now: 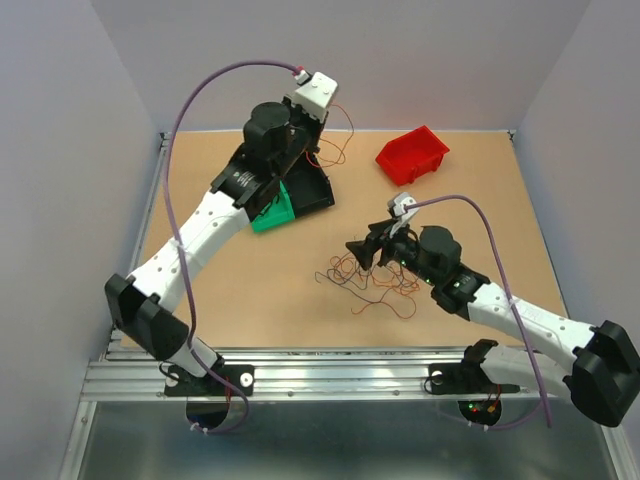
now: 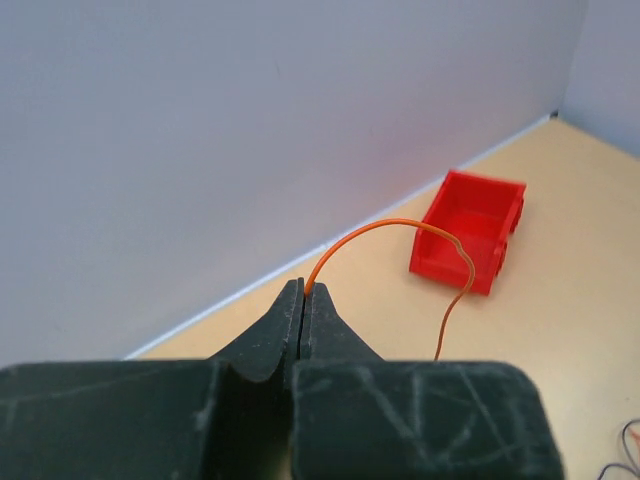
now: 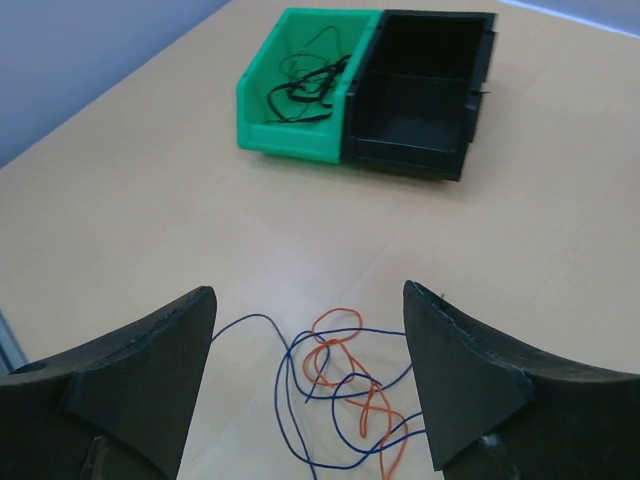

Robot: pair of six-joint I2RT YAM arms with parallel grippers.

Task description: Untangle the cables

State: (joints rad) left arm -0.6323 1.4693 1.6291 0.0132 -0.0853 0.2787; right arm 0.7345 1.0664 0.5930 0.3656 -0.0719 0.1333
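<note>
**Cables.** A loose pile of cables, dark and orange strands looped over one another, lies on the counter near its middle. A second group of black cables lies inside the green bin. One single orange cable is lifted clear of the counter. It rises in an arch, then drops. Its lower end passes behind the tool body in the wrist view and cannot be traced.

**Left tool.** The left tool is fully closed, with the end of the orange cable pinched at the fingertips. In the overhead view it appears to sit above the black bin.

**Right tool.** The right tool is spread wide and grips nothing. It hangs directly over the pile.

**Bins.** The green and black bins stand touching, side by side. The red bin stands apart, toward the far right of the counter.
</note>
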